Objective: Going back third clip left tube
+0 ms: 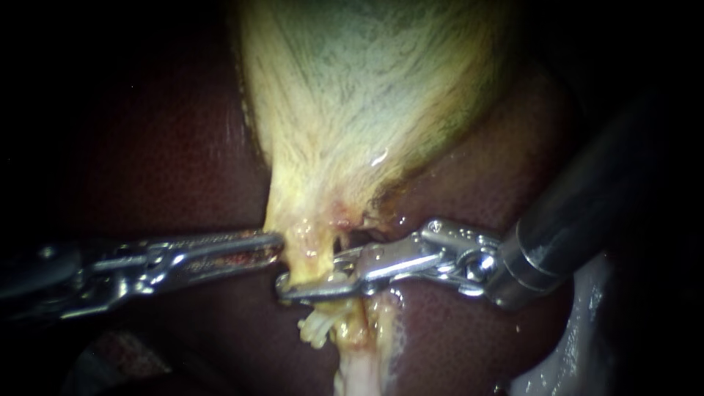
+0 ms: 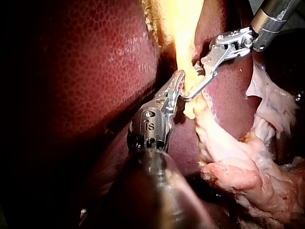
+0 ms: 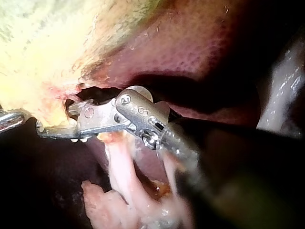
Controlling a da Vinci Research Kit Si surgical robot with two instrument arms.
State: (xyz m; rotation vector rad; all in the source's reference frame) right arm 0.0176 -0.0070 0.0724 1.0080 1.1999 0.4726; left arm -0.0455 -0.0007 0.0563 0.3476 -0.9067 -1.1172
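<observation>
Low in the centre of the endoscope view, the pale yellow-green, fibrous gallbladder (image 1: 367, 95) narrows to a yellow neck over the dark red-brown liver (image 1: 147, 161), and both tools meet there. The slim silver left instrument (image 1: 277, 246) reaches in from the left edge at mid-height. Its pincer looks clamped on the yellow tissue at the left side of the gallbladder's neck. The right instrument (image 1: 314, 276), bright metal on a dark shaft from the upper right, has its pincer parted in a narrow V. The long lower half lies across the front of the yellow left tube (image 1: 308, 253), just left of a small dark gap in the tissue. The upper half passes behind that tube, so the tube sits within the opening without being squeezed. Below the pincer, whitish stubs (image 1: 317, 330) stick out beside the strand; these are clips already on the tube. Judging by the task, the step in hand is the retreat of the right instrument from the left tube once the 3rd clip is on. The next move calls for sliding that open pincer straight back along its own shaft toward the right of the frame. The 2 halves should be kept apart so they neither snag the tube nor drag on a clip, while the left instrument holds steady.
</observation>
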